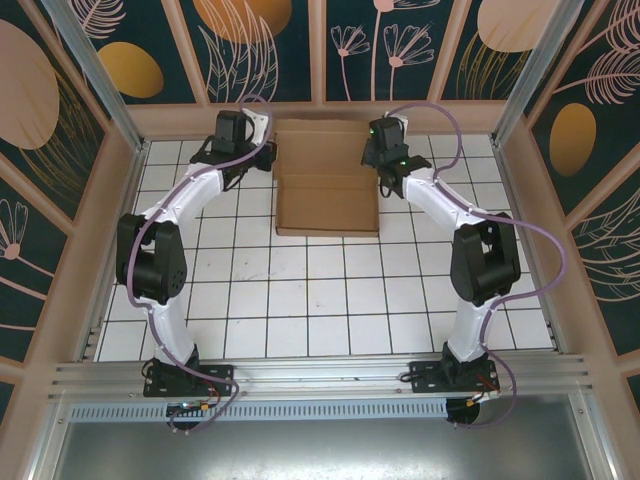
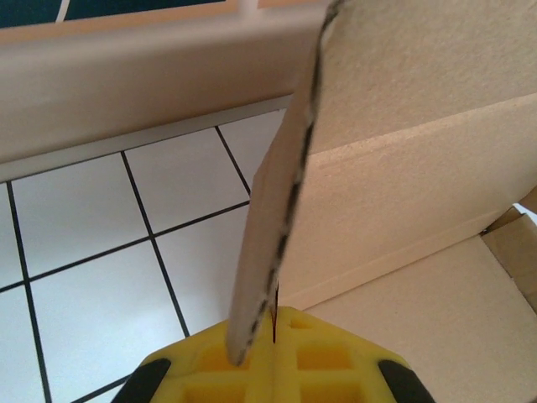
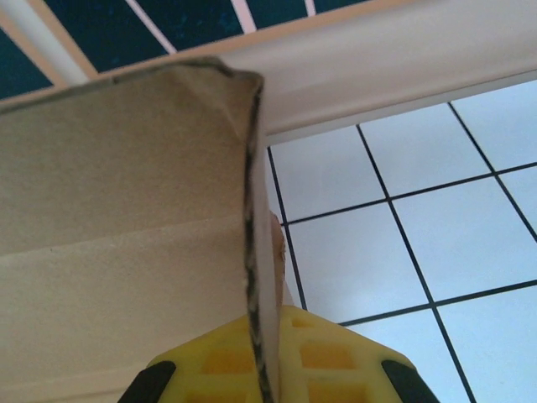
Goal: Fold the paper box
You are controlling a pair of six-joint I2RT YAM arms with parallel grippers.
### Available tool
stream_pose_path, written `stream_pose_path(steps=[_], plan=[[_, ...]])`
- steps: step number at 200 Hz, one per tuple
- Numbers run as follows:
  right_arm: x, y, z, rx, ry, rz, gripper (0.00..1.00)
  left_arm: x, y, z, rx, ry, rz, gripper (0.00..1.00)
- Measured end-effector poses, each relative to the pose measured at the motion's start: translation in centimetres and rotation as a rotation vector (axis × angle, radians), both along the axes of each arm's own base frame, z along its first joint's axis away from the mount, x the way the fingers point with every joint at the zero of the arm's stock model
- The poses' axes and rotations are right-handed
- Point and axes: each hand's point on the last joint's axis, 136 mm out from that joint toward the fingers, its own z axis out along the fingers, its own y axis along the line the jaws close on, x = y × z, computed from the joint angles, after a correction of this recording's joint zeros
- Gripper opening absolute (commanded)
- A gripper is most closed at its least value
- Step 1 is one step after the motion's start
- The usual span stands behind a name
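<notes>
yellow foam pads (image 2: pixel 323 357) of the left gripper (image 2: pixel 273 336) are pressed together on the left side flap (image 2: pixel 277 210) of the paper box (image 2: pixel 403 168), with its cut corrugated edge standing upright between them. the right gripper (image 3: pixel 264 340) pinches the right side flap (image 3: pixel 252 210) the same way, low on the raised edge.

the brown cardboard looks light and fairly stiff across its panels, and it should give readily along the pressed creases. the thin fluted edge would probably crush or tear under a twist, so a hold on the flat of a flap, near its fold line, seems safer than one on a corner. the sheet may also slide on the smooth tiles when pushed.

seen from above, the paper box (image 1: pixel 327 190) lies at the far middle of the tiled table (image 1: pixel 300 300), with a gripper on either side. its rear panel is close to the far ledge (image 1: pixel 320 112); i cannot tell whether they touch. that leaves little room behind it, while open tiles stretch toward the arm bases and the side walls stand well apart.
</notes>
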Motion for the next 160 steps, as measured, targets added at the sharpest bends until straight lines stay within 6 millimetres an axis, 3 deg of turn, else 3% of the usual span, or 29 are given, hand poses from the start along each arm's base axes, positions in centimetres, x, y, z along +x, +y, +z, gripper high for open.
stream_pose_path(steps=[53, 97, 160], plan=[[-0.9, 0.6, -1.4, -0.005, -0.073, -0.057, 0.00, 0.0, 0.2, -0.5, -0.039, -0.041, 0.063, 0.00], [-3.6, 0.3, -1.2, 0.011, -0.129, -0.056, 0.00, -0.9, -0.3, 0.1, -0.065, -0.097, 0.105, 0.00], [-5.6, 0.8, -1.9, 0.007, -0.175, -0.068, 0.00, -2.6, 0.0, -1.8, -0.103, -0.114, 0.150, 0.00]])
